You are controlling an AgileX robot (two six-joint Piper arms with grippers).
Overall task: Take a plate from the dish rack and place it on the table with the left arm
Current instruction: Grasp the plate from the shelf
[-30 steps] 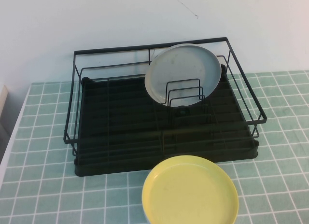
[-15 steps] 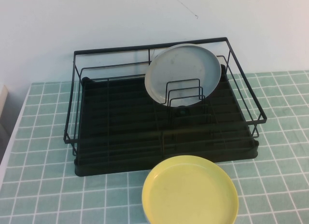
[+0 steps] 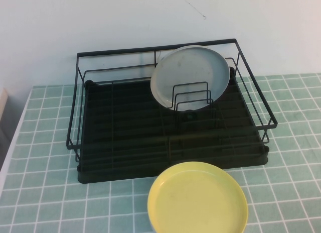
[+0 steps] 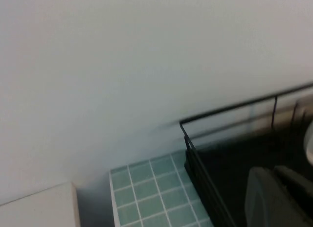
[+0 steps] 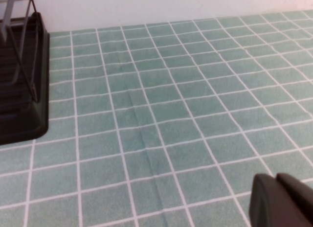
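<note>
**Plate waits in the rack**

Nothing has moved since the earlier frames. From above, we see the plate leaning in the dish rack, a yellow plate on the table.

Our left gripper, closed and empty, hovers beside the rack's corner.

Our right gripper hangs over tiles; its state we cannot tell.

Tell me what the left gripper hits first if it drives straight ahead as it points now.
Probably the white wall: the shut left gripper points over the dish rack toward the wall behind it. Depth is unclear.

Grey plate leans in dish rack; yellow plate in front.
</note>
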